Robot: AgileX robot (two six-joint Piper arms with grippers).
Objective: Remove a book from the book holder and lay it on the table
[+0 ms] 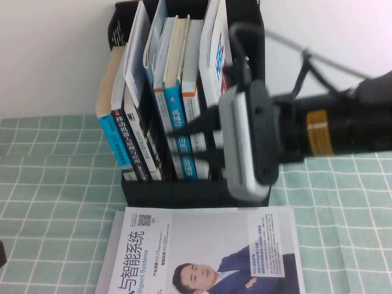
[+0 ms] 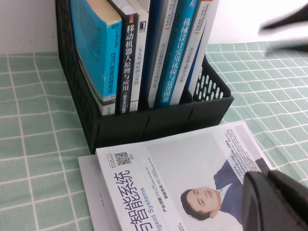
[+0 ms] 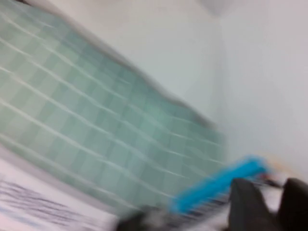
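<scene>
The book holder is standing packed with upright books, spines facing out. The book is lying flat on the counter, touching the holder's front wall. The right claw is hovering before the holder's spines, fingers narrowly parted, gripping nothing. The left claw, showing only in its wrist view, is held high, off to the left of the book; I cannot tell its opening.
</scene>
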